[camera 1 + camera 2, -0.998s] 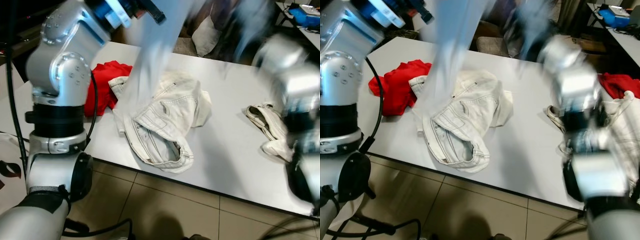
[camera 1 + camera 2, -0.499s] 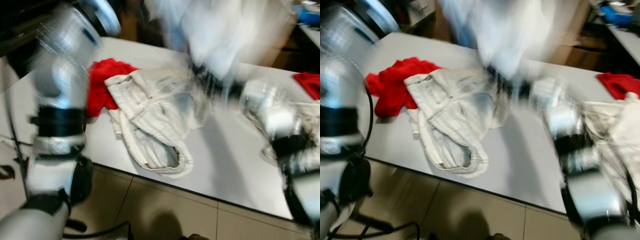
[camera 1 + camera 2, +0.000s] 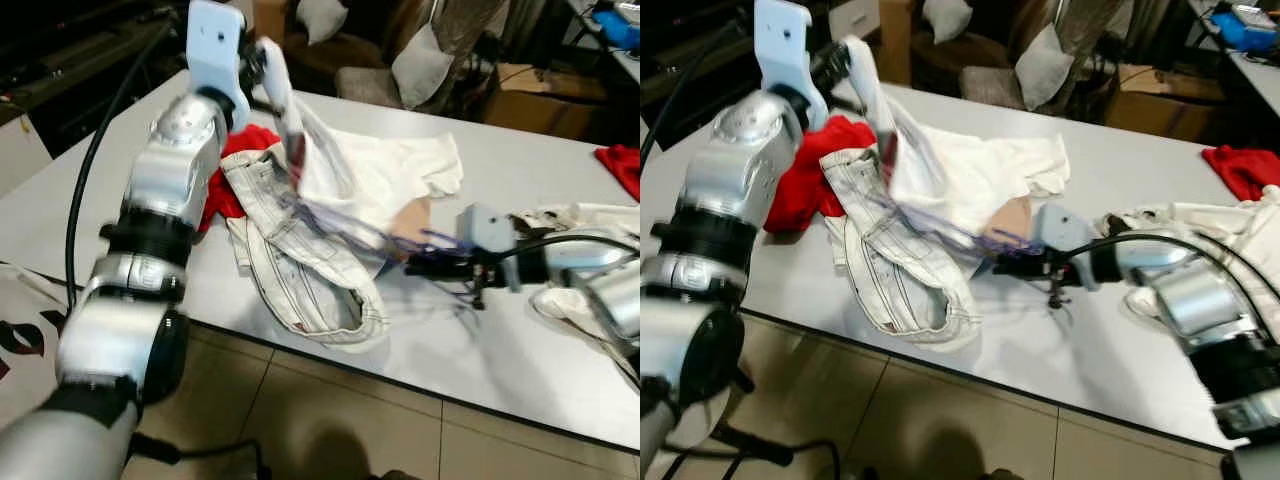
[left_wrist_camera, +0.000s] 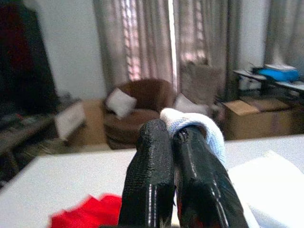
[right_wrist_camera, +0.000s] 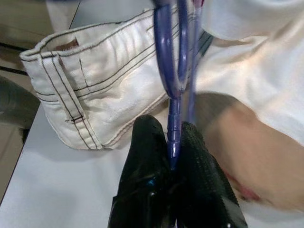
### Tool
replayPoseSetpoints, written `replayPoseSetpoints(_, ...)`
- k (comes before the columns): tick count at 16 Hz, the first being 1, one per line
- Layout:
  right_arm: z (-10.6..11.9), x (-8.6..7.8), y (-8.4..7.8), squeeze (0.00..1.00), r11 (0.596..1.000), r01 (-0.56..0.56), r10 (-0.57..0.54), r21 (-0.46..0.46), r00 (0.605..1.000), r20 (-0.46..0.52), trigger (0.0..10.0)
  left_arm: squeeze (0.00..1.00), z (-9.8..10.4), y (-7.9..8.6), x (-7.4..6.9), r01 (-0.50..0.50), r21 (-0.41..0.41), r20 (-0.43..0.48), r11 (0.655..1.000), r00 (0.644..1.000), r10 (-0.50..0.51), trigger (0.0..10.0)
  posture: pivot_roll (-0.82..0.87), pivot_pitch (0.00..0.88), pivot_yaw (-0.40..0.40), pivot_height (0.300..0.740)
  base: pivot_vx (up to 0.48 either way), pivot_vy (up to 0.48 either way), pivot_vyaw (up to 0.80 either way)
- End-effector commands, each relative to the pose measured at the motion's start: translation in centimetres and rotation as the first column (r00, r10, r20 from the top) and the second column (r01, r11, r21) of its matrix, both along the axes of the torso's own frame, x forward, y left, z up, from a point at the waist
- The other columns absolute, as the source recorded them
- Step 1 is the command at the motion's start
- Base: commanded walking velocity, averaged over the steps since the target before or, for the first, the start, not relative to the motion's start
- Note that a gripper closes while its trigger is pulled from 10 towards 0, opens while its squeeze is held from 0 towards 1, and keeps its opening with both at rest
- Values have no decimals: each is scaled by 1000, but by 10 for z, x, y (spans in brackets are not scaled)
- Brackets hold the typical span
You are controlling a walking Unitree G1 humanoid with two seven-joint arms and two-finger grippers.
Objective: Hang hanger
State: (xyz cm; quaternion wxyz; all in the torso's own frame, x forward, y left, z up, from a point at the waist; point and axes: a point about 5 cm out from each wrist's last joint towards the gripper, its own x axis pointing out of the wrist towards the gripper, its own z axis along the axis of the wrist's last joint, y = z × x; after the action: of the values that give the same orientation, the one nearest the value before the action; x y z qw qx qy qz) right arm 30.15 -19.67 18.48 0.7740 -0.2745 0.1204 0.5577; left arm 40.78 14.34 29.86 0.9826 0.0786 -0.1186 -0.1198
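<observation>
A thin blue-purple hanger (image 3: 350, 235) stretches low over the table, partly inside a white garment (image 3: 385, 175). My right gripper (image 3: 408, 268) is just above the tabletop, shut on one end of the hanger (image 5: 173, 90). My left gripper (image 3: 264, 58) is raised at the table's far left. It is shut on a bunched edge of the white garment (image 4: 197, 128), which hangs down from it onto the table. Cream jeans (image 3: 300, 275) lie crumpled under the hanger, near the front edge.
A red cloth (image 3: 228, 185) lies behind the jeans at the left. At the right are more cream clothes (image 3: 590, 215) and another red cloth (image 3: 622, 163). Beyond the white table (image 3: 500, 340) stand a brown armchair with cushions (image 3: 425, 60) and boxes. Tiled floor lies below.
The blurred white garment, held high before, now drapes onto the table from my left gripper. My right arm has come down to table level with the hanger. The camera has hardly shifted.
</observation>
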Motion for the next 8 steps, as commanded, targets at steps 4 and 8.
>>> replayPoseSetpoints(4,33,-20,-18,0,1000,-1,0,17,1000,28,10000,0,-26,39,10,-158,199,-60,967,983,173,10000,-50,0,24,740,0,0,0)
replayPoseSetpoints(8,58,-32,-34,0,978,43,-52,205,998,40,10000,0,-78,62,2,-119,385,-194,915,959,206,10000,-53,0,30,740,0,0,0)
